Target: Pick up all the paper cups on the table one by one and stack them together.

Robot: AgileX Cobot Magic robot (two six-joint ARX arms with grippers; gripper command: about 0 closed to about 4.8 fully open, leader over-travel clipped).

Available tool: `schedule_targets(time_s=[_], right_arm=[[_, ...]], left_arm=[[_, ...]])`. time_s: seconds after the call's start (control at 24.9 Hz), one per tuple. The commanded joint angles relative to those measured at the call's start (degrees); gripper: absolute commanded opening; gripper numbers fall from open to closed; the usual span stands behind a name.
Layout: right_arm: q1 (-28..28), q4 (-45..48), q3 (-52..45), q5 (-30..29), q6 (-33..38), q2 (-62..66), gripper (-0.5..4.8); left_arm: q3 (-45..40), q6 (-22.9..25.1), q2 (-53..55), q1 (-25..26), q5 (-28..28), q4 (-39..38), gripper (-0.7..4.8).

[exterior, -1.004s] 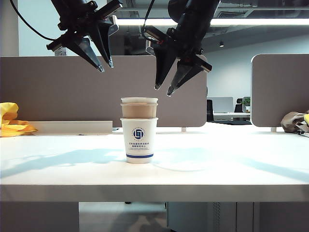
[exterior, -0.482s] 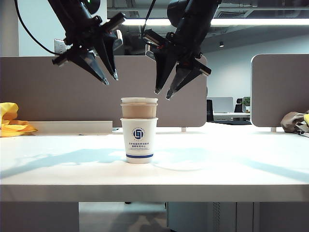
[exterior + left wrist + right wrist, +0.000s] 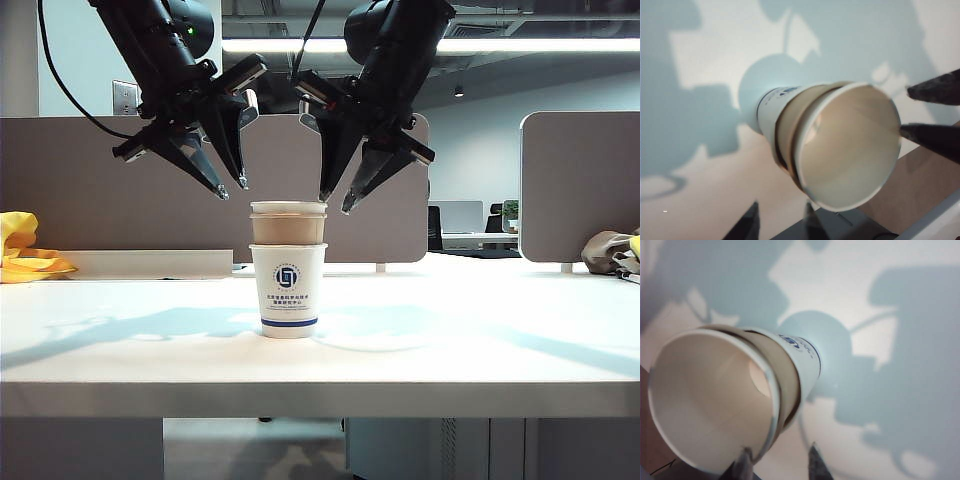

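Note:
The three paper cups stand nested in one stack at the middle of the table [image 3: 480,340]. A white logo cup [image 3: 288,295] is at the bottom, the brown cup [image 3: 288,229] sits in it, and a white rim [image 3: 288,208] tops it. My left gripper [image 3: 233,190] hangs open and empty just above and left of the rim. Just above and right of it my right gripper [image 3: 334,203] is open and empty too. The left wrist view looks down into the stack [image 3: 850,145] past my left gripper [image 3: 781,210]. In the right wrist view the stack [image 3: 710,395] lies beside my right gripper [image 3: 780,452].
Grey partition panels [image 3: 120,180] run along the back of the table. A yellow cloth [image 3: 25,255] lies at the far left and a bundle of fabric [image 3: 612,252] at the far right. The right gripper's dark fingers [image 3: 935,87] show in the left wrist view.
My left gripper has come down and to the right, close to the stack's rim. My right gripper has sunk a little. The cups have not moved.

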Motion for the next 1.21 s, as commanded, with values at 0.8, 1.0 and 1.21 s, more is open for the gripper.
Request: schedule_targets(time_s=[0.8, 1.0, 1.21], right_arm=[[-0.04, -1.11, 0.37, -0.7, 0.02, 1.16, 1.49], [-0.07, -2.27, 0.39, -1.01, 0.02, 0.96, 1.49], [-0.11, -2.05, 0.59, -0.33, -0.15, 0.31, 1.73]], left_arm=[[-0.22, 0.24, 2.51, -0.07, 4.24, 1.2, 1.14], [-0.15, 0.24, 2.49, -0.09, 4.72, 1.01, 1.14], [-0.13, 0.24, 2.47, -0.09, 6.6, 1.01, 1.14]])
